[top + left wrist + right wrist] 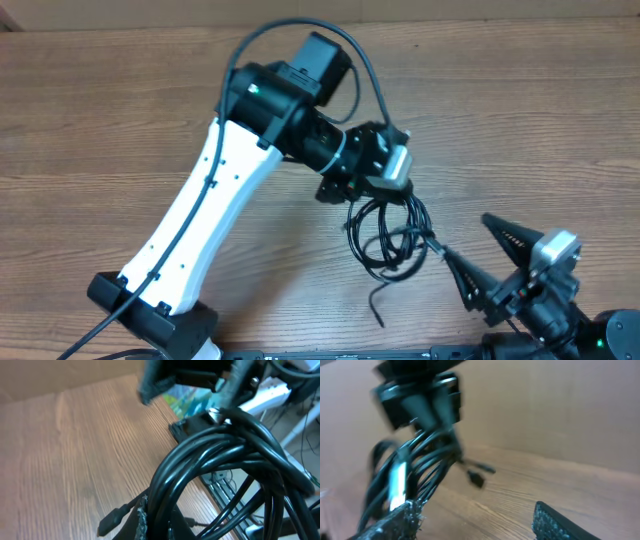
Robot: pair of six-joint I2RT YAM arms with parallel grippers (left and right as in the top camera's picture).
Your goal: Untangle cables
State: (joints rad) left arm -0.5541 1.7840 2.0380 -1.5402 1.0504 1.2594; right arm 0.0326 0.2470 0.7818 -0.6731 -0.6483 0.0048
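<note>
The cables are a looped bundle of thin black cords hanging from my left gripper well above the wooden table, with a loose end trailing toward the front. In the left wrist view the loops run between my left gripper's fingers, which are shut on them, and a plug end lies beside them. My right gripper is open just right of the bundle. In the right wrist view its left finger touches the cables, its jaws hold nothing, and a plug dangles behind.
The wooden table stretches left and back. Its edge shows in the left wrist view, with a white power strip and other clutter beyond it. The left arm's white link crosses the table's front left.
</note>
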